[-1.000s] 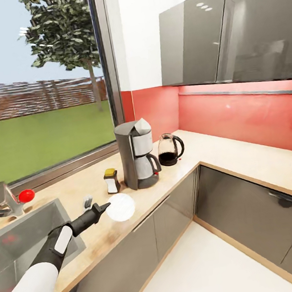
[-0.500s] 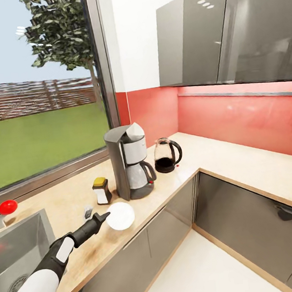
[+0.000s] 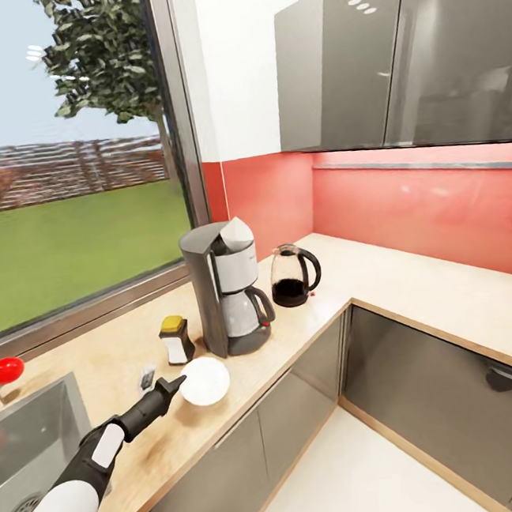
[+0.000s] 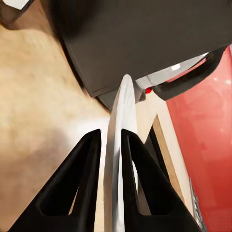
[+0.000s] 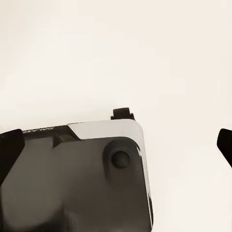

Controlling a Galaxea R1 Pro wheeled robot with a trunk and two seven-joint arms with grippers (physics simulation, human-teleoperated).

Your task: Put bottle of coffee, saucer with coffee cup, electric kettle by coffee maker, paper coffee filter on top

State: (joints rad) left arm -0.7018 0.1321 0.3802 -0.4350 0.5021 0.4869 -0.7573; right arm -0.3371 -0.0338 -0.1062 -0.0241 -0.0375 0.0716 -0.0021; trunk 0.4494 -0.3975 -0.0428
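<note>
Since a second ago the head view has swung, while the left end effector [image 3: 174,386], closed on the round white saucer [image 3: 204,380], keeps it low over the beige counter [image 3: 417,277], in front of the grey coffee maker [image 3: 226,288], lower centre-left, probably about to release.
</note>
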